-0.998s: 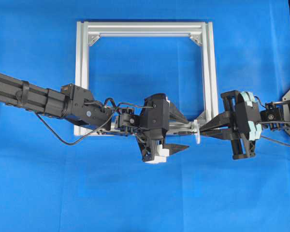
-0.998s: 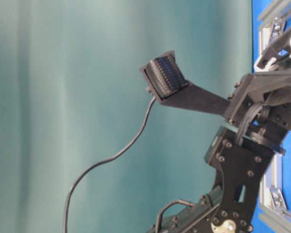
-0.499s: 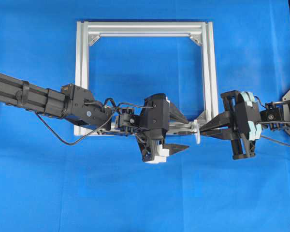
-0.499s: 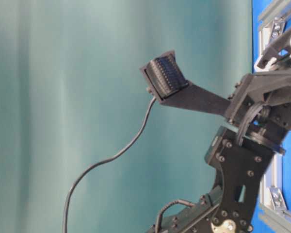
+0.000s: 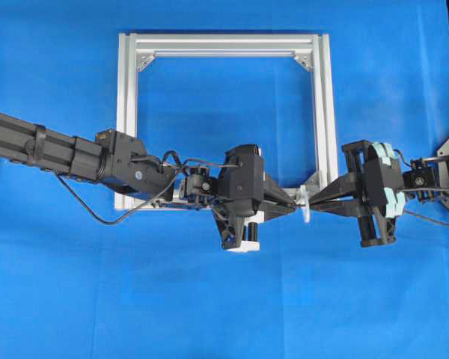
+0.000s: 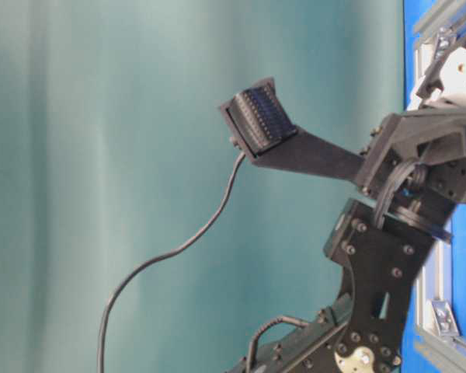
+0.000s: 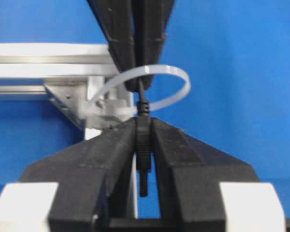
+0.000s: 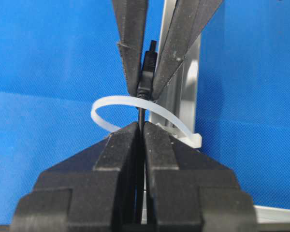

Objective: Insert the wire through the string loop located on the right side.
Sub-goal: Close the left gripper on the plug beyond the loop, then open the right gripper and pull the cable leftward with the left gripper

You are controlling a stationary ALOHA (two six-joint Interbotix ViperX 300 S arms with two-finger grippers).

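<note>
The wire [image 7: 141, 94] is a thin black cable ending in a plug [image 7: 143, 145]. My left gripper [image 7: 143, 123] is shut on that plug, which sits between its two black fingers. The cable runs through the opening of the white string loop [image 7: 179, 79] fixed to the frame's right bar. On the other side of the string loop [image 8: 104, 108] my right gripper [image 8: 141, 126] is shut on the wire [image 8: 141, 115]. In the overhead view the left gripper [image 5: 290, 209] and right gripper [image 5: 314, 206] meet tip to tip at the loop [image 5: 305, 203].
The silver square frame [image 5: 127, 112] lies flat on the blue table, with triangular brackets in its corners. The left arm [image 5: 60, 153] crosses the frame's lower bar. A black arm cable [image 6: 179, 249] hangs in the table-level view.
My left gripper's jaws were wide apart and have closed on the wire's plug. The right gripper has stayed in place, shut on the wire.
</note>
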